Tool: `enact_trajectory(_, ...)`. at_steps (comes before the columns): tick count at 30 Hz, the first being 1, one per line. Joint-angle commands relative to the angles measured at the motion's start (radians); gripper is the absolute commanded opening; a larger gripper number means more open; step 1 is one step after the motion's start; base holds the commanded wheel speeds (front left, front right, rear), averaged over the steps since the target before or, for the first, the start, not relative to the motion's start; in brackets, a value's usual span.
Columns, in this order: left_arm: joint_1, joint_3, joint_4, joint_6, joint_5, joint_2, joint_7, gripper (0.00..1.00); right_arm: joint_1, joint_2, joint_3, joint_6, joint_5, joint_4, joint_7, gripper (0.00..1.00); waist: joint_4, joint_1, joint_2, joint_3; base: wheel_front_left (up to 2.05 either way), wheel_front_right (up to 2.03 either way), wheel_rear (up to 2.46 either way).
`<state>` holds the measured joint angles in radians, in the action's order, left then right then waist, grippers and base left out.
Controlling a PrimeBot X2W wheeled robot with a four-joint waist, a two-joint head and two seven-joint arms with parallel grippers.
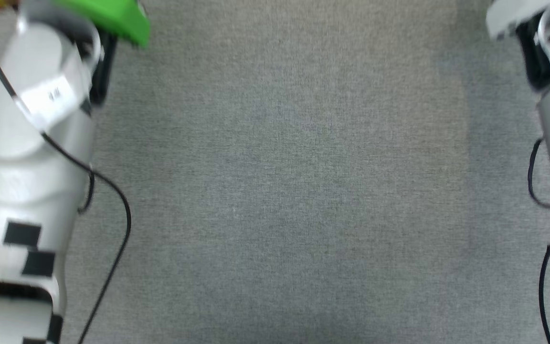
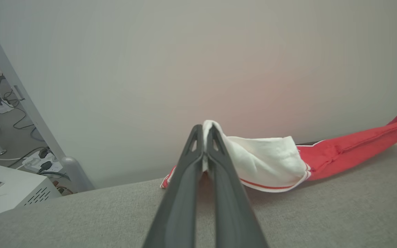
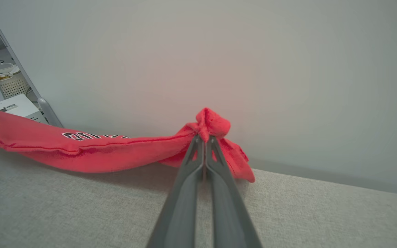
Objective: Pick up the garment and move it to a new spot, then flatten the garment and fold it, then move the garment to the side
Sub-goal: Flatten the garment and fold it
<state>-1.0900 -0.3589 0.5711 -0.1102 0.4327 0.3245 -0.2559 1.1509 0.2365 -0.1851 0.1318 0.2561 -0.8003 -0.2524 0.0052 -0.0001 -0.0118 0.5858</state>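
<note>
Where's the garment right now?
The garment hangs stretched between both grippers, low over the grey surface by the pale wall: left gripper pinches its white sleeve, right gripper its red end, each in its own wrist view.

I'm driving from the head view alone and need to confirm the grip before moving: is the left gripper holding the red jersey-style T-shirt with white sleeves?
Observer: Yes, the left gripper is shut on the white short sleeve of the red jersey-style T-shirt.
Operator: And the other arm?
Observer: The right gripper is shut on a bunched red edge at the other end.
Operator: Is it hanging free?
Observer: It is stretched between them, sagging low over the grey fabric surface; I cannot tell whether they touch.
</note>
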Motion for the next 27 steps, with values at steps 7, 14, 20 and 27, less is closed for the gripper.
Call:
enact_trajectory(7, 0.363, 0.031, -0.078, 0.000, 0.005, -0.010, -0.006, 0.00, -0.261, 0.042, -0.035, -0.001, 0.127, 0.011, -0.008, 0.00, 0.042, 0.0001, 0.0118, -0.274, 0.00, 0.00, 0.00)
enact_trajectory(14, 0.637, -0.004, -0.126, -0.007, 0.001, 0.018, -0.006, 0.00, -0.460, 0.072, -0.064, -0.001, 0.259, 0.014, 0.028, 0.00, 0.050, 0.0001, 0.0118, -0.395, 0.00, 0.00, 0.00)
enact_trajectory(20, 0.835, -0.077, -0.195, -0.018, 0.066, 0.080, 0.009, 0.00, -0.629, 0.083, -0.106, -0.001, 0.345, 0.060, 0.070, 0.00, 0.039, 0.0001, 0.0118, -0.487, 0.00, 0.00, 0.00)
enact_trajectory(27, 1.024, -0.108, -0.324, -0.019, 0.113, 0.145, 0.038, 0.00, -0.830, 0.132, -0.141, -0.001, 0.488, 0.195, 0.179, 0.00, 0.031, 0.0001, 0.0118, -0.557, 0.00, 0.00, 0.00)
